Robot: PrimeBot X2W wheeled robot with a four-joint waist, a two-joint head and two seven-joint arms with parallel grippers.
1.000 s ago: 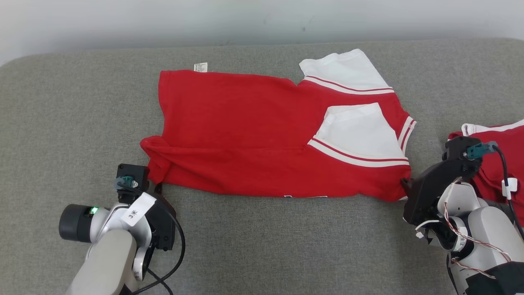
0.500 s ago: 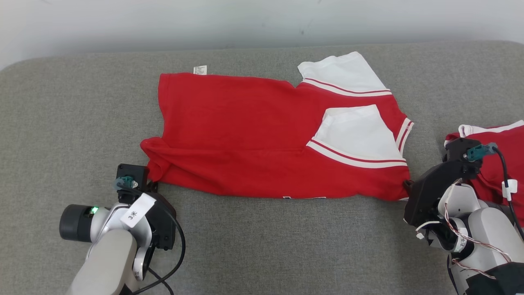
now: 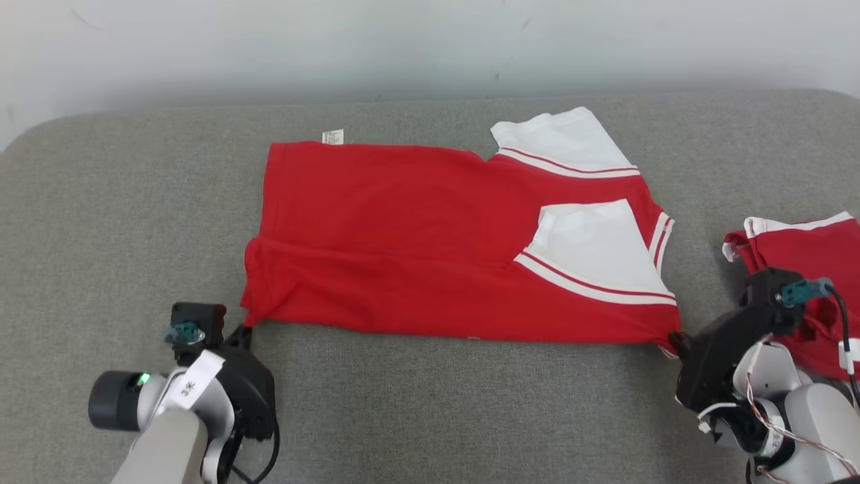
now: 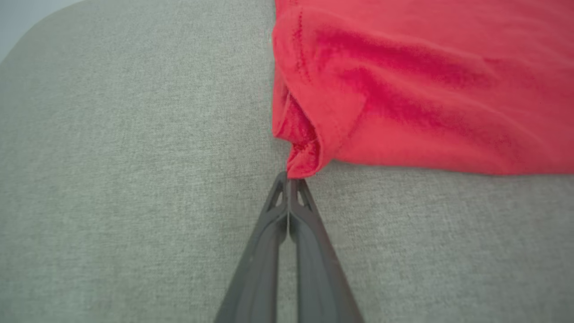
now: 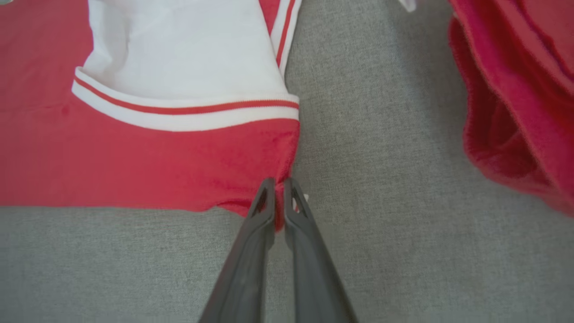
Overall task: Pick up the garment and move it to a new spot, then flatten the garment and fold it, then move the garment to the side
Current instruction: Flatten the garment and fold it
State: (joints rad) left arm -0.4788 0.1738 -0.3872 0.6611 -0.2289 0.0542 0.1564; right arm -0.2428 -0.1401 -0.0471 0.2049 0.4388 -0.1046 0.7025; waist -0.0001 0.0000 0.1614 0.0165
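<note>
The red garment (image 3: 403,235) lies spread out in the middle of the grey table (image 3: 101,202). Its nearer white sleeve (image 3: 591,249) is folded over the red body at the right side. The left gripper (image 4: 291,177) has its jaws closed on the near left corner of the garment, low over the table. The right gripper (image 5: 279,185) has its jaws closed on the near right corner, just below the striped cuff. A second red garment (image 3: 806,249) lies crumpled beside the right gripper, apart from the first.

Grey surface (image 3: 101,202): garment (image 3: 403,228), red pile (image 3: 813,269)
</note>
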